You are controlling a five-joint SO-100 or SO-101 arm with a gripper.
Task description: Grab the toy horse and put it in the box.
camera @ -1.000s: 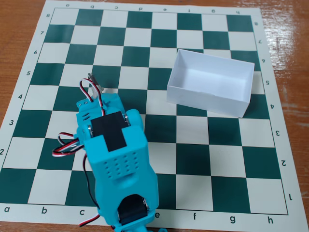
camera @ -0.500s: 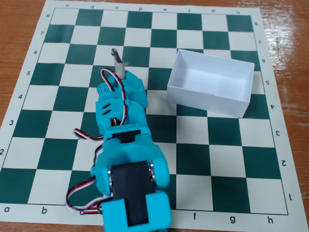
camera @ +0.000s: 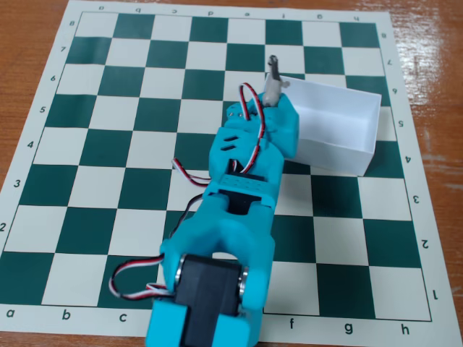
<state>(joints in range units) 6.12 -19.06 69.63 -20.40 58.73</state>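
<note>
Mid-carry, the gripper (camera: 273, 85) clamps the toy horse (camera: 273, 81) at the far-left corner of the box (camera: 340, 148), apparently needing only to clear its wall, then release.

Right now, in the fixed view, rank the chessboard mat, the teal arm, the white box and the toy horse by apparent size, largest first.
1. Chessboard mat, filling most of the view.
2. Teal arm, though it sits nearer the camera, which inflates it.
3. White box, partly hidden by the arm.
4. Toy horse, tiny, at the gripper tip.
</note>
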